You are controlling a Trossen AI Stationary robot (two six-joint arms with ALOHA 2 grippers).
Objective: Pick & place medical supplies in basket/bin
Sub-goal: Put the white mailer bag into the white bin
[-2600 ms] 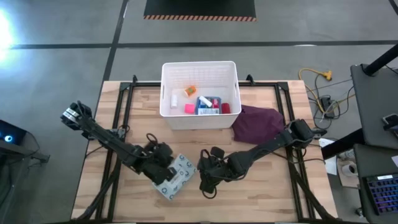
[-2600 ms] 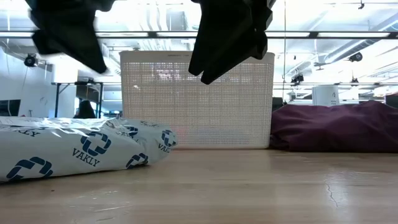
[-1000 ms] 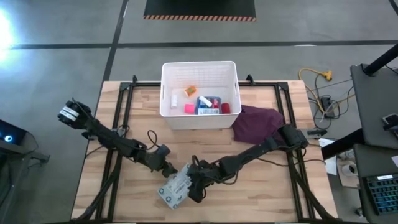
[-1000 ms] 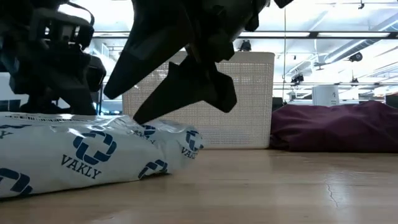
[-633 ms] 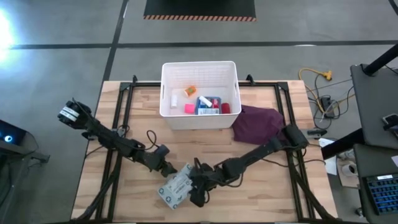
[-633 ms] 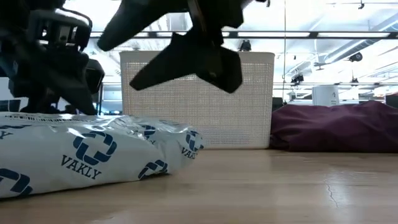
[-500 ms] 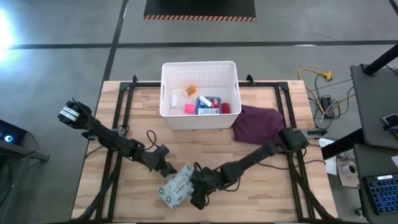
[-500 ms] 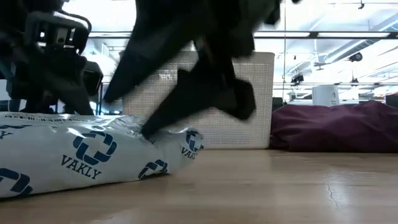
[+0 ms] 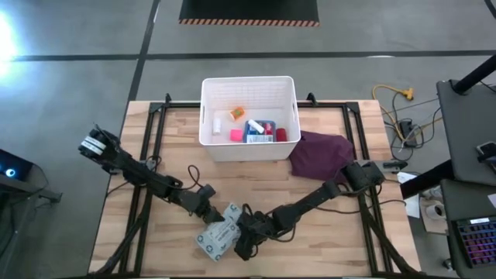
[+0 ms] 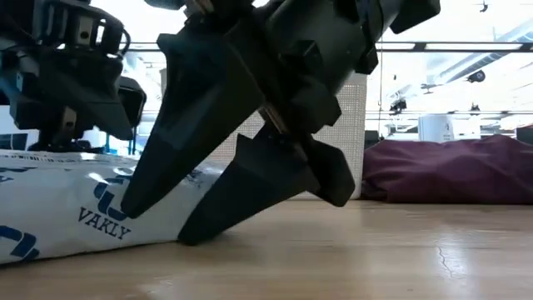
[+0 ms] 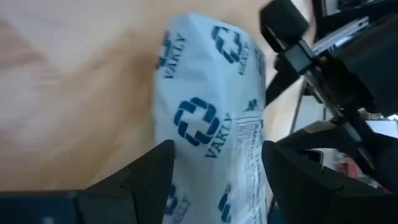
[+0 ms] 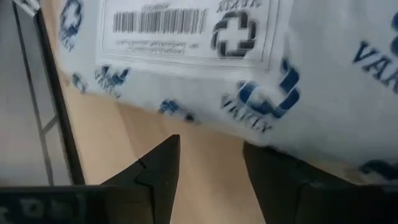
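White flat packet point(image 9: 216, 238) printed VAKLY lies lower centre, left gripper point(image 11: 214, 163) spread astride it, right gripper point(image 12: 210, 163) parted against its edge, white ribbed bin point(image 9: 249, 152) above.

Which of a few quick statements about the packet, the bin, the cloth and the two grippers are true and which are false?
1. The white packet printed VAKLY lies on the table. True.
2. The white bin is empty. False: it holds several small items, among them a blue box.
3. The right gripper is open at the packet's edge, its fingertips low at the tabletop. True.
4. The maroon cloth lies inside the bin. False: it is on the table beside the bin.
5. The left gripper hovers over the bin. False: it is open at the packet.
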